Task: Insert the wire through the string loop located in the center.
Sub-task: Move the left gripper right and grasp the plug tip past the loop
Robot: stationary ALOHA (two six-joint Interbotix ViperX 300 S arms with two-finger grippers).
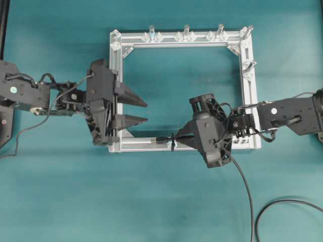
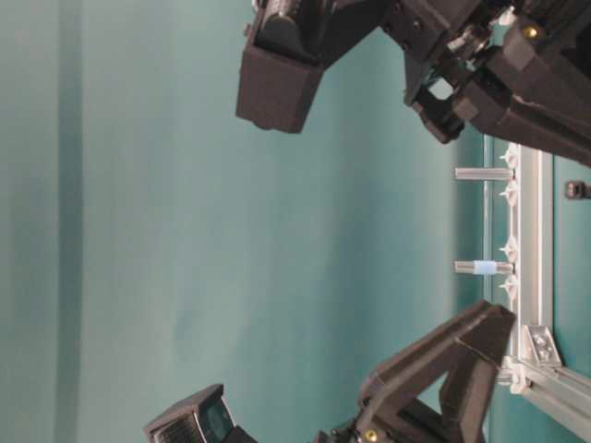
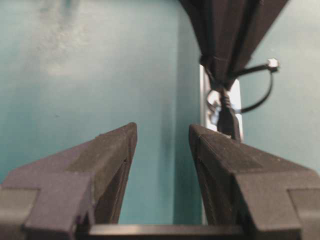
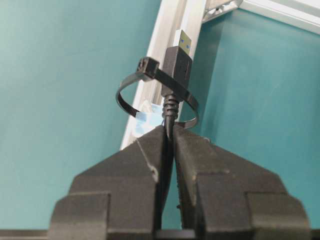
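The wire (image 4: 177,65) is a black cable ending in a dark plug with a short metal tip. My right gripper (image 4: 169,131) is shut on the cable just behind the plug. The plug passes inside the string loop (image 4: 120,100), a black ring standing across the silver rail (image 4: 167,25) by a pale-blue fitting (image 4: 150,116). Overhead, the right gripper (image 1: 184,138) sits just right of the loop (image 1: 173,142) on the frame's near rail. My left gripper (image 1: 144,112) is open and holds nothing. It points right from the frame's left side, with the plug (image 3: 227,117) beyond its right finger.
The square aluminium frame (image 1: 141,147) lies on the teal table, with several upright clear pegs (image 1: 186,31) along its far rail and right rail. The wire's slack (image 1: 247,191) trails from the right gripper toward the near right and curls there.
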